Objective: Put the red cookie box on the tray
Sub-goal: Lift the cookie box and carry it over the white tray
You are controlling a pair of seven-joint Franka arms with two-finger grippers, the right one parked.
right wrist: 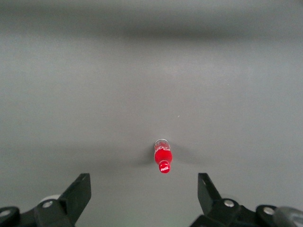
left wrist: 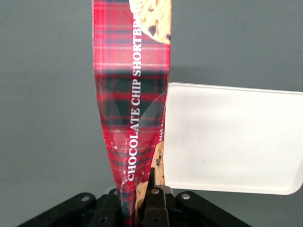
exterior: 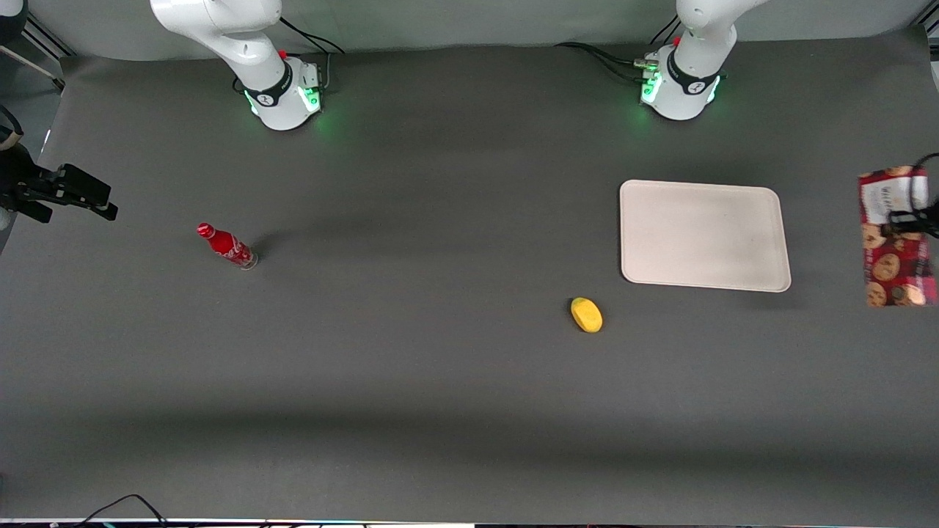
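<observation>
The red cookie box (exterior: 896, 236), dark red tartan with cookie pictures and a white label panel, hangs in the air at the working arm's end of the table, beside the tray and apart from it. My left gripper (exterior: 910, 220) is shut on it, the fingers pinching the box's broad faces. In the left wrist view the red cookie box (left wrist: 135, 94) rises out of the gripper (left wrist: 136, 191), its lettered tartan edge toward the camera. The beige tray (exterior: 704, 235) lies flat on the table with nothing on it; the tray (left wrist: 236, 142) shows below and beside the box.
A yellow lemon-like object (exterior: 586, 314) lies nearer the front camera than the tray. A small red bottle (exterior: 226, 246) stands toward the parked arm's end of the table, the bottle (right wrist: 163, 157) also showing in the right wrist view. The table is dark grey.
</observation>
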